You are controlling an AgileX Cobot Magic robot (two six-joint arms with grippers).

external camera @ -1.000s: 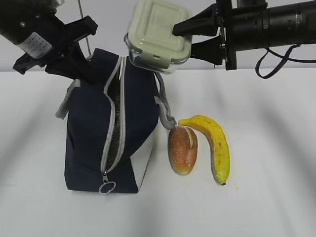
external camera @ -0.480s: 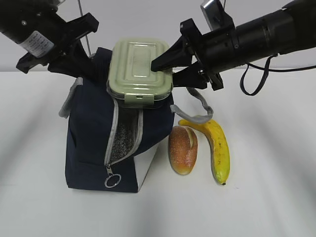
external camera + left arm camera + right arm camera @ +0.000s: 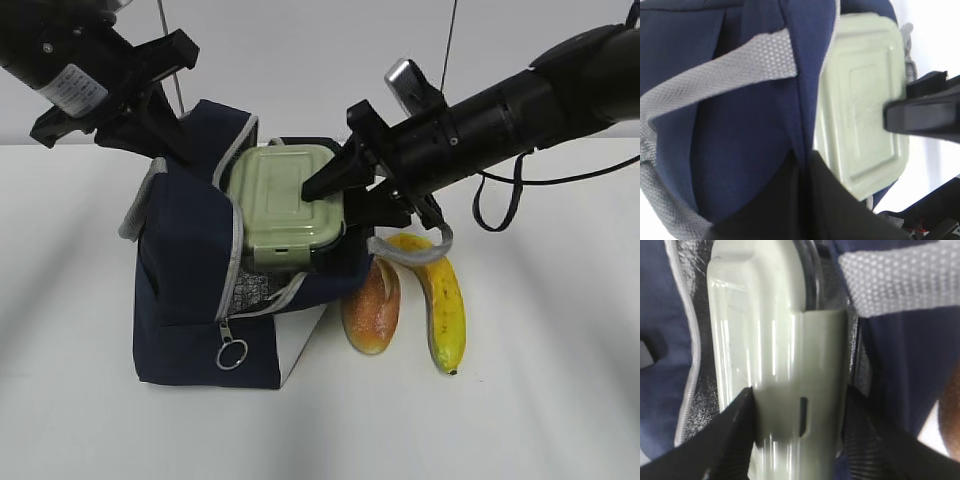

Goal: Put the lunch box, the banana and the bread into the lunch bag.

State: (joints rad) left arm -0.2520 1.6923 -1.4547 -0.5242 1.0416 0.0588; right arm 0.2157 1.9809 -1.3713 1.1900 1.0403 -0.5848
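Observation:
The navy lunch bag (image 3: 190,300) stands at the left with its zipper open. The lunch box (image 3: 285,205), sage-green lid facing the camera, sits tilted and partly inside the bag's mouth. My right gripper (image 3: 335,190) is shut on the box's right end; in the right wrist view its fingers (image 3: 735,435) pinch the lunch box (image 3: 780,350). My left gripper (image 3: 165,135) is shut on the bag's upper left rim; in the left wrist view the gripper (image 3: 802,172) clamps the bag's fabric (image 3: 740,130) beside the box lid (image 3: 865,100). The bread (image 3: 370,305) and the banana (image 3: 442,300) lie on the table right of the bag.
The bag's grey strap (image 3: 410,250) droops over the banana's top end. The zipper's ring pull (image 3: 232,354) hangs at the bag's front. The white table (image 3: 540,400) stretches to the right and front.
My right gripper has come down and to the left with the lunch box, from above the bag into its mouth. The bag's opening has spread wider. The left gripper has held still.

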